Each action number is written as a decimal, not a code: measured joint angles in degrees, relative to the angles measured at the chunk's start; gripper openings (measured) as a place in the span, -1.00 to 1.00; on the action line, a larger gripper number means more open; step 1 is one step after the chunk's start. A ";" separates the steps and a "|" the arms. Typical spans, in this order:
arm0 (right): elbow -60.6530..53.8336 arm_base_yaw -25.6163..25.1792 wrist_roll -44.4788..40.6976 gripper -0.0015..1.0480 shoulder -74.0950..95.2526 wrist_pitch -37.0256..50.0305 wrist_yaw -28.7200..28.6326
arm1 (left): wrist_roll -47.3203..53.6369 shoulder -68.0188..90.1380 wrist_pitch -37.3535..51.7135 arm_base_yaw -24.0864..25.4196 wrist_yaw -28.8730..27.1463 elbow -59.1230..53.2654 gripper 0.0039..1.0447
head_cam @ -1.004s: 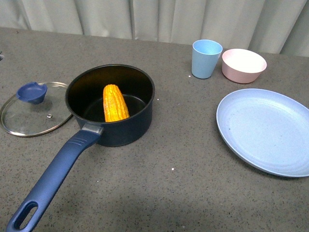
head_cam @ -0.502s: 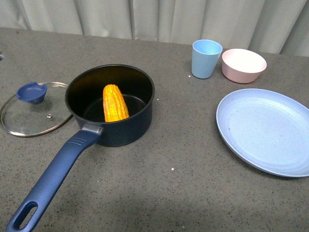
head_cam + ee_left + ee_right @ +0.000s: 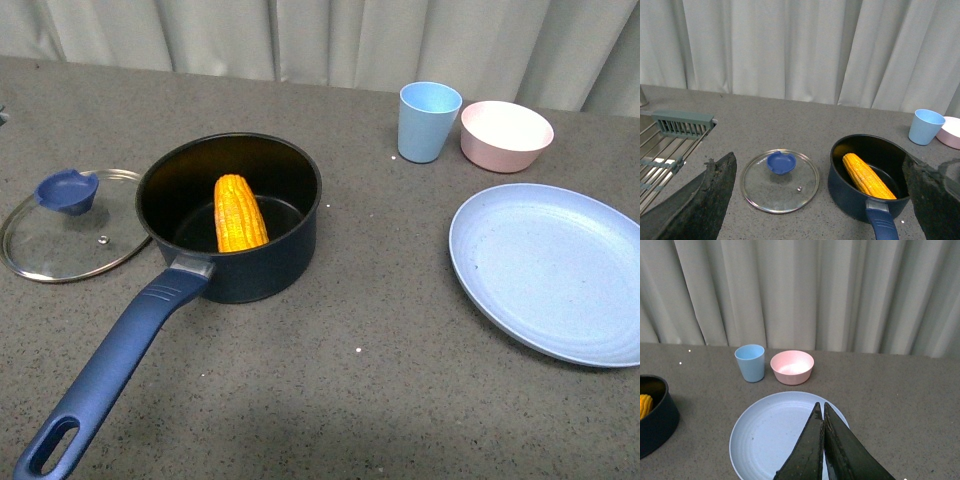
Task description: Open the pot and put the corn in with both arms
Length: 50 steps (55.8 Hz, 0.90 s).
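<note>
Corn in the open pot, both arms clear

The pot [image 3: 232,215] stands uncovered on the grey bench [image 3: 360,320], and the corn [image 3: 239,213] lies inside it, leaning against the dark inner wall with its narrow tip up toward the far rim. The long blue handle [image 3: 110,375] runs out toward the near left corner of the front view, the hole at its end just showing. The glass lid [image 3: 68,225] lies flat on the bench to the left of the pot, its edge a small gap away from the pot's side, blue knob [image 3: 66,190] on the far part of the glass.

Over on the right, a big pale blue plate [image 3: 550,270] sits well apart from the pot. Behind it, a light blue cup [image 3: 429,121] and a pink bowl [image 3: 506,135] stand side by side near the curtain [image 3: 320,35].

No arm shows in the front view. From the left wrist, the left gripper [image 3: 820,210] has its fingers spread wide, one at each edge of the picture, holding nothing, looking down on lid and pot, with a metal rack [image 3: 665,145] off to one side. From the right wrist, the right gripper [image 3: 823,450] has its two fingers pressed together with nothing between them, pointing forward just short of the plate.
</note>
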 joint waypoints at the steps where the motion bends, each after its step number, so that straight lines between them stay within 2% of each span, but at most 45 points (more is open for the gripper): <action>1: 0.00 0.00 0.00 -0.98 -0.57 -0.50 0.02 | 0.00 0.02 0.00 0.00 0.00 0.00 0.88; 8: 0.00 0.00 -0.07 -0.97 -2.97 -1.20 0.02 | 0.00 0.00 -0.02 0.00 0.00 0.00 0.88; 10: 0.00 0.00 -0.09 -0.89 -2.97 -1.27 0.02 | 0.00 0.00 -0.02 0.00 0.00 0.00 0.88; 16: 0.00 0.00 -0.09 -0.56 -2.97 -1.29 0.02 | 0.00 0.00 -0.04 0.00 0.00 0.00 0.88; 27: 0.00 0.00 -0.09 0.19 -3.02 -1.29 0.02 | 0.00 0.00 -0.04 0.00 0.00 0.00 0.88; 34: 0.00 0.00 -0.09 0.83 -3.02 -1.29 0.02 | 0.00 0.00 -0.04 0.00 0.00 0.00 0.88; 50: 0.00 0.00 -0.07 0.83 -3.02 -1.29 0.02 | 0.00 0.00 -0.04 0.00 0.00 0.00 0.88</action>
